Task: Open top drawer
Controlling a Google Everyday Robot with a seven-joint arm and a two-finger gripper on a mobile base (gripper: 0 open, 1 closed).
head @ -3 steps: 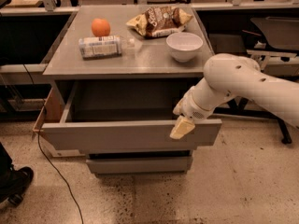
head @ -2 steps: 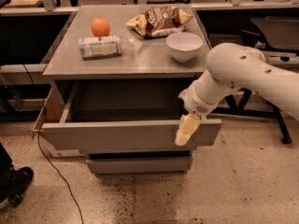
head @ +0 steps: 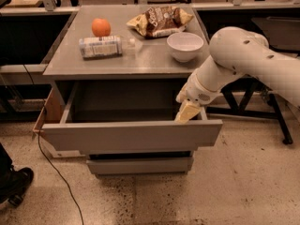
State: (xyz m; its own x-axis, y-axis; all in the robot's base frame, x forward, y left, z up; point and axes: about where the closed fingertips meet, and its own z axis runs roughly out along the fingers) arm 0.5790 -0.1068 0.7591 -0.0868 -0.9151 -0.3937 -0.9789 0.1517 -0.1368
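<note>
1. Hanging at the right end of the top drawer (head: 131, 136) is the gripper (head: 187, 111), pointing down over the top edge of the front panel. Open or closed: can't tell.
2. Top drawer is sitting pulled well out from under the grey tabletop (head: 140, 64), w/ its box interior showing.
3. Lower drawer front (head: 140, 165) is sitting further back beneath it.
4. Orange (head: 101, 27), wrapped pkg (head: 101, 47), chip bag (head: 159, 20) & white bowl (head: 185, 46) are resting on the tabletop.

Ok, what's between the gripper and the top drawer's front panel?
Nothing: in the camera view the gripper hangs over the top edge of the front panel of the open top drawer, near its right end; no object separates them.
</note>
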